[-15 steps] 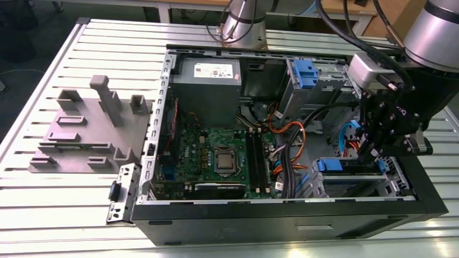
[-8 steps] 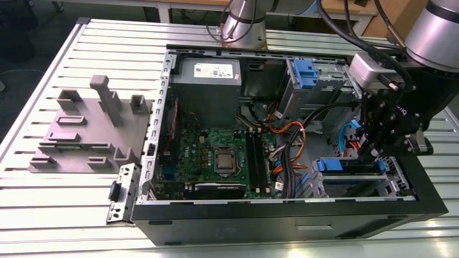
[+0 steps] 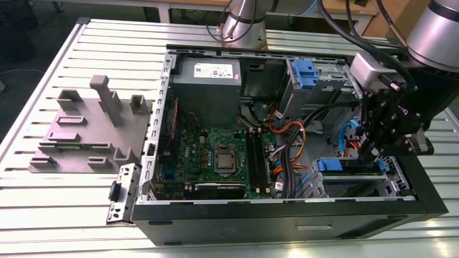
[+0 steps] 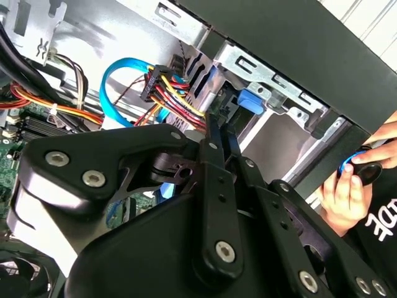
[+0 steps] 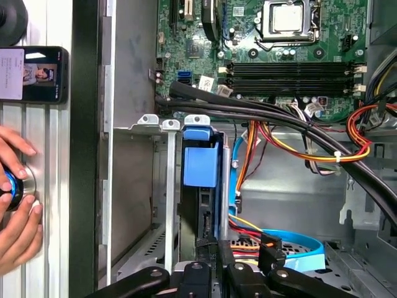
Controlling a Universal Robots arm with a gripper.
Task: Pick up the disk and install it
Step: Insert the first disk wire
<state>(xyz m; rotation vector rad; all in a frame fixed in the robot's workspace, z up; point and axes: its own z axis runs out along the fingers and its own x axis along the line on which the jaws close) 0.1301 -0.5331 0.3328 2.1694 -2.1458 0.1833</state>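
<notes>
Exterior view: the open computer case [image 3: 287, 221] lies on its side on the slatted bench [image 3: 43, 207], with a grey plastic fixture [image 3: 79, 134] beside it on the exterior view's left. The arm reaches down into the drive cage at the case's corner on the exterior view's right. The tool [image 3: 371, 156] is right at the disk [image 3: 338, 165], which sits in that cage with its blue bracket showing. The motherboard [image 3: 215, 156] is well apart, in the middle of the case.

Second wrist view: the tool [image 4: 218, 121] has its fingers [image 4: 211, 149] drawn almost together. As far as I can make out they're pinching the near end of the disk [image 4: 250, 99], which is slotted on edge into the metal cage. A blue data cable [image 4: 124, 68] loops just beside it. Outside the case, a person's hand [image 4: 344, 186] grips a round blue-and-black knob.

First wrist view: the disk [image 5: 200, 162] stands on edge in the bay, bracket toward the motherboard [image 5: 279, 37]. The tool [image 5: 214, 247] is touching its near end, and orange and yellow wires [image 5: 310, 146] run right alongside. The hand [image 5: 15, 198] grips the knob near a phone [image 5: 34, 74].
</notes>
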